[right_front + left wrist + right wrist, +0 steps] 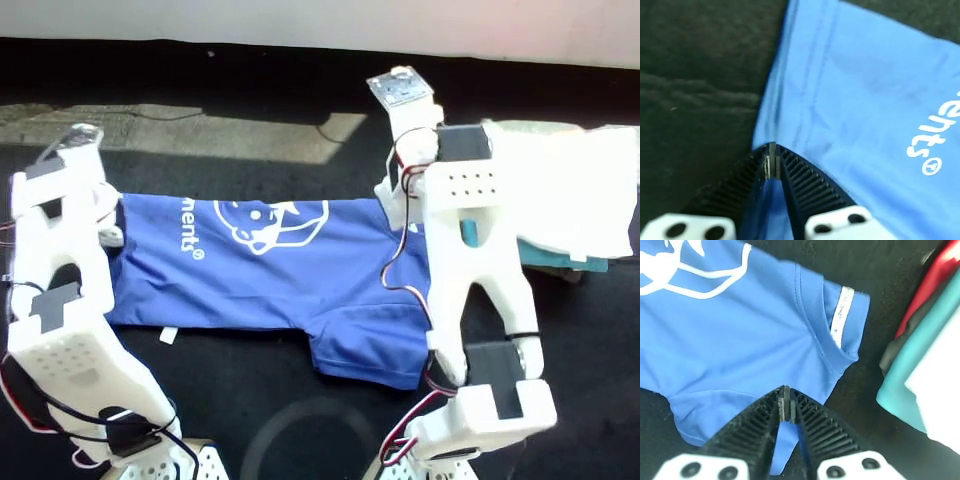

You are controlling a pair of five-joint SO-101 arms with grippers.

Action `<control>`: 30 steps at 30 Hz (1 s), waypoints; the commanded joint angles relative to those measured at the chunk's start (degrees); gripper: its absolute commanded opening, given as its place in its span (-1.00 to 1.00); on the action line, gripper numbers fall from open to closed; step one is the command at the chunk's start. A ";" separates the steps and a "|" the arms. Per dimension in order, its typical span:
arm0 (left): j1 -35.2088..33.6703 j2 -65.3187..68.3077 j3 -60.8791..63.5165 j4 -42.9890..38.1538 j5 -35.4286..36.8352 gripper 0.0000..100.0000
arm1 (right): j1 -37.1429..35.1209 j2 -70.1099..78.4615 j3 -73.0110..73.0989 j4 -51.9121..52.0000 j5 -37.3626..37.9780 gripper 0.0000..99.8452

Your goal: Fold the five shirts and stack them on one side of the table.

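My left jaws are pinched shut on one end of the blue shirt (270, 270), and my right jaws are shut and empty above its cloth at the other end. The shirt lies flat across the dark worktop (250, 400) between my two arms. Just beside my right arm sits the stack of folded shirts (570, 200), white over teal and red.

Smooth, matt cloth shirt (300, 275)
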 commanded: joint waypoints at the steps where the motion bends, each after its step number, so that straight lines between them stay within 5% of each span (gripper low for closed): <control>1: -0.40 -1.10 -4.18 8.00 0.44 -0.97 | -0.75 -4.70 5.58 -2.33 -0.18 -0.99; 8: -0.40 -0.92 -4.97 13.54 0.26 -0.65 | -1.54 -13.49 19.47 -10.68 0.00 -0.99; 23: -1.89 9.19 -6.02 8.53 0.26 -0.70 | -4.18 -26.24 38.55 -11.03 5.36 -0.99; 30: -2.68 9.71 -7.87 4.40 0.26 -0.70 | -8.75 -27.65 55.60 -22.81 9.41 -0.99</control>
